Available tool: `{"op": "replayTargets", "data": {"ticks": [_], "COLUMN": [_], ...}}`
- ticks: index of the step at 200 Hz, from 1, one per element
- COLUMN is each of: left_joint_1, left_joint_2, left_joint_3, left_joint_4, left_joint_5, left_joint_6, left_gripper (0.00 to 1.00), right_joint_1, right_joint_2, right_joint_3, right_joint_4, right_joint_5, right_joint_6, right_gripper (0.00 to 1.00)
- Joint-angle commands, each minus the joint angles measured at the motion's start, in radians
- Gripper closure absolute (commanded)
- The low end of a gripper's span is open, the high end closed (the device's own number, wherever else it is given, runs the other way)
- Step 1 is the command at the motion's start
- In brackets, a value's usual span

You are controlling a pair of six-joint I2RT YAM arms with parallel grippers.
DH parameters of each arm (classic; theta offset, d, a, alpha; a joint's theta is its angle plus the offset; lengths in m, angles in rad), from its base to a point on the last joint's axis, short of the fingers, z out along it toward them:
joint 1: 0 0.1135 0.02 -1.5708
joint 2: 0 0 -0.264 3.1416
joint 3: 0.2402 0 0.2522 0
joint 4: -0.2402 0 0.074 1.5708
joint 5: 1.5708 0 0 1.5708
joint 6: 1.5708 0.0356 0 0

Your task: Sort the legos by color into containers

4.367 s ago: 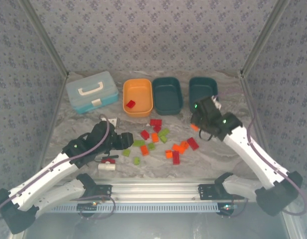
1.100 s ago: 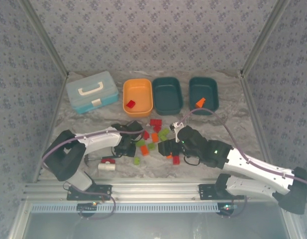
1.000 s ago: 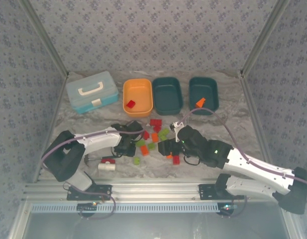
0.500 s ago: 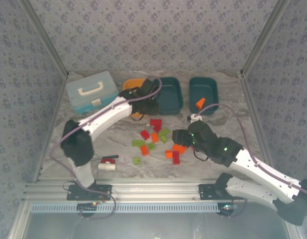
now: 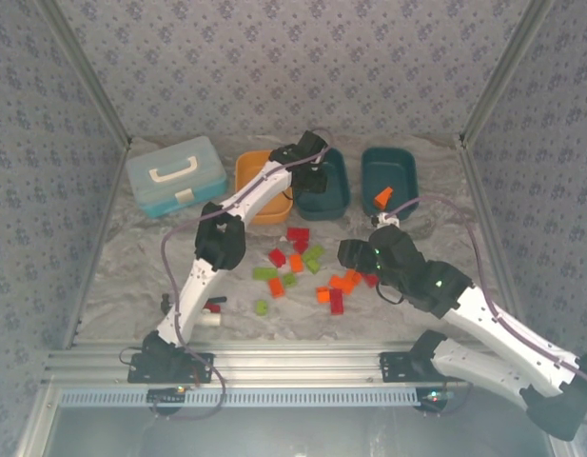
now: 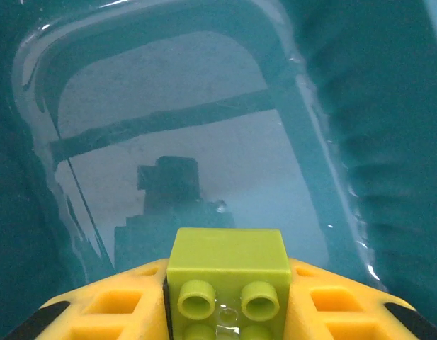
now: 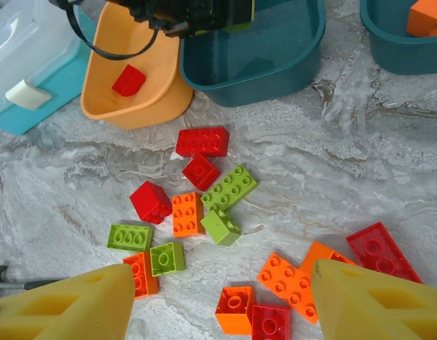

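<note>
My left gripper [image 5: 312,177] reaches over the middle dark teal container [image 5: 337,203]. It is shut on a lime green lego [image 6: 229,273], which hangs above that tub's bare floor [image 6: 204,156]. An orange container [image 7: 133,106] holds a red lego [image 7: 127,80]. The right teal container [image 5: 390,164] holds an orange lego [image 5: 382,197]. My right gripper [image 7: 222,283] stands open above the loose legos [image 5: 303,267] on the table. Below its fingers lie red [image 7: 202,141], orange [image 7: 188,214] and lime green [image 7: 229,188] bricks.
A light blue case with a white handle [image 5: 175,174] stands at the back left. A black-handled hammer beside a white cylinder [image 5: 207,312] lies near the left arm's base. Patterned walls close in the table on three sides.
My left arm has swung from the brick pile to the middle teal container, carrying the lime green lego. My right gripper has moved over the pile, still open.
</note>
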Motion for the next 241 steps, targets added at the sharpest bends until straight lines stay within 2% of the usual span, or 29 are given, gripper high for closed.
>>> {"op": "replayTargets", "data": {"ticks": [1,55,87,111,142,155,190,219,241], "left_joint_1": [-0.003,-0.003,-0.005,-0.005,-0.01,-0.016,-0.025,-0.028,-0.029], "left_joint_2": [0.022,0.012,-0.074,-0.164,-0.371,-0.521,-1.038,-1.389,-1.593], "left_joint_3": [0.057,0.071,0.08,0.137,0.1,-0.04,-0.747,-1.165,-1.404], "left_joint_4": [-0.028,-0.022,0.026,0.034,0.01,0.034,0.28,0.272,0.228], "left_joint_5": [0.048,0.072,0.118,0.146,0.149,0.134,0.095,0.018,-0.008], "left_joint_6": [0.018,-0.005,-0.032,-0.081,-0.115,-0.112,-0.166,-0.23,-0.291], "left_gripper": [0.6,0.39,0.37,0.37,0.37,0.37,0.33,0.32,0.31], "right_joint_1": [-0.013,-0.032,-0.033,-0.038,-0.048,-0.049,-0.052,-0.137,-0.205], "right_joint_2": [-0.023,-0.031,-0.036,-0.034,-0.022,-0.015,0.014,0.126,0.215], "right_joint_3": [-0.014,-0.029,-0.019,0.006,0.069,0.087,0.1,0.081,0.036], "right_joint_4": [-0.025,-0.026,-0.026,-0.094,-0.197,-0.234,-0.353,-0.425,-0.385], "right_joint_5": [-0.013,-0.028,-0.02,0.001,0.022,0.024,0.053,0.018,-0.065], "right_joint_6": [0.03,0.038,0.024,0.005,-0.003,0.0,0.043,0.068,0.05], "right_gripper": [0.31,0.31,0.31,0.31,0.31,0.31,0.31,0.32,0.33]}}
